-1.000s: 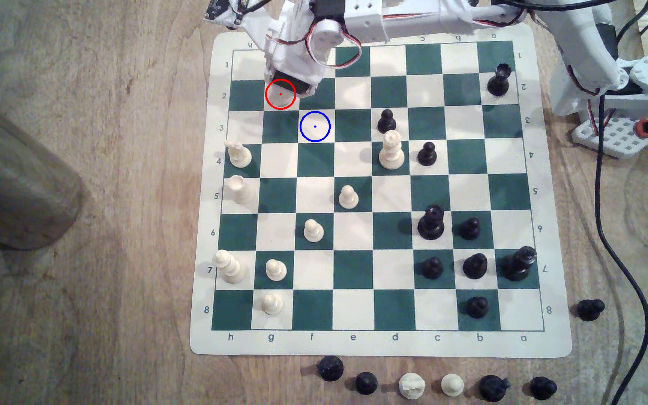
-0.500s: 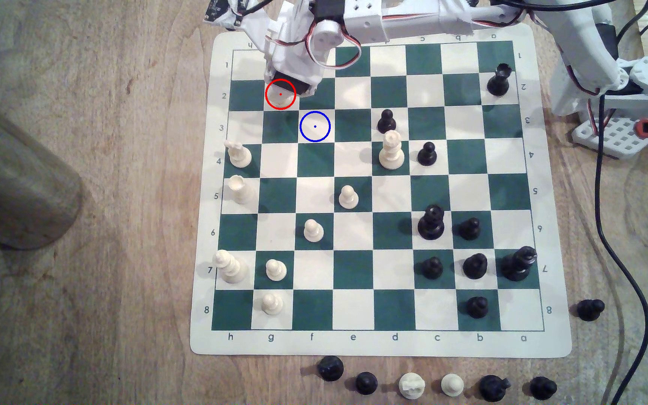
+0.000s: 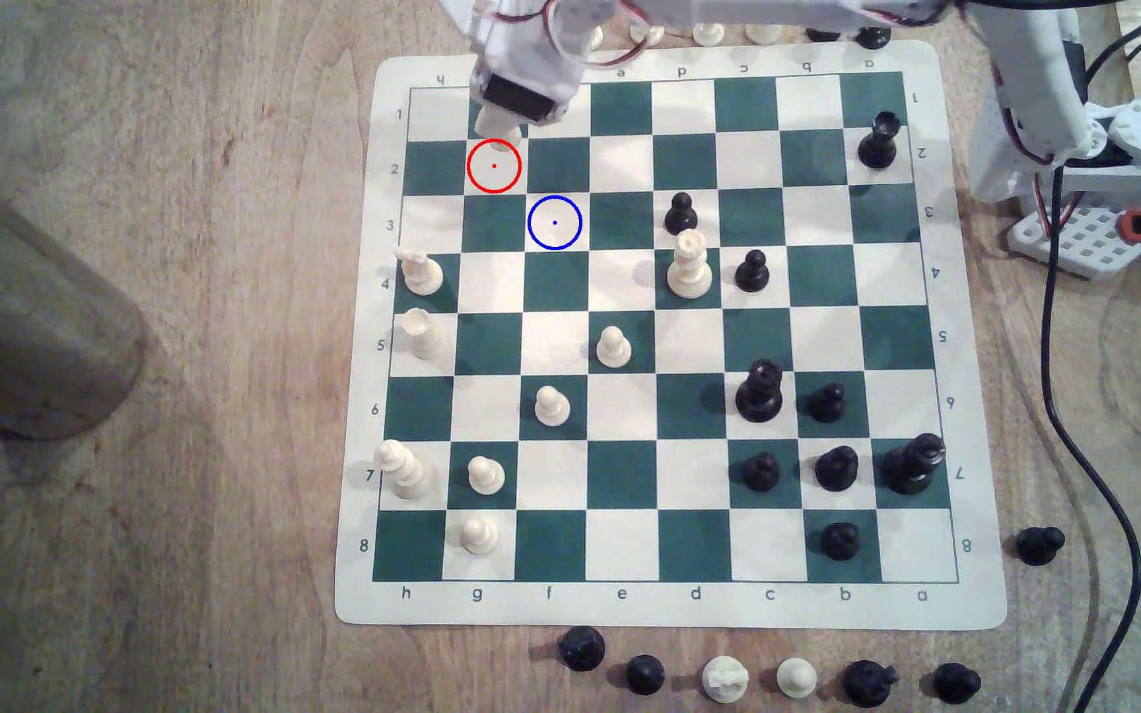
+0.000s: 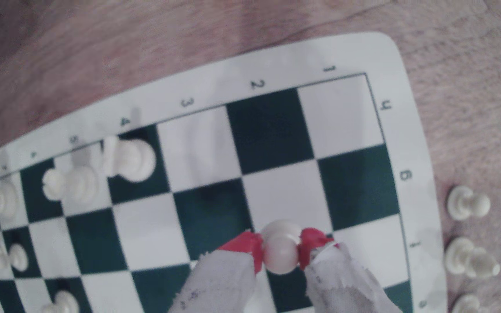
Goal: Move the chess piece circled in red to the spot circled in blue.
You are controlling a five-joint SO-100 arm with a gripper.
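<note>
One cream chess piece (image 4: pixel 281 248) sits clamped between the two red fingertips (image 4: pixel 247 246) of the gripper (image 4: pixel 281 249), which is closed narrowly on its neck. In the wrist view its round base hangs above the chessboard (image 3: pixel 972 343), off the squares. In the exterior view the piece (image 3: pixel 499 127) shows just under the arm's black motor block, just beyond the red circle (image 3: pixel 494 166) toward the board's rank 1 edge; the red-ringed square itself is bare. The spot (image 3: pixel 555 223), ringed in blue, lies one square diagonally from the red circle, toward the exterior view's right, and nothing stands on it.

On the board, eight other cream pieces stand: five of them in the two files at the exterior view's left, two nearer the centre, and one tall crowned piece (image 3: pixel 690 264) to the right of the spot. Nine black pieces stand on the board, all on its right half in the exterior view. Along the board's near edge, six pieces rest on the wooden table (image 3: pixel 142 548): four black and two cream. One more black piece (image 3: pixel 1039 545) stands off the board beside rank 8.
</note>
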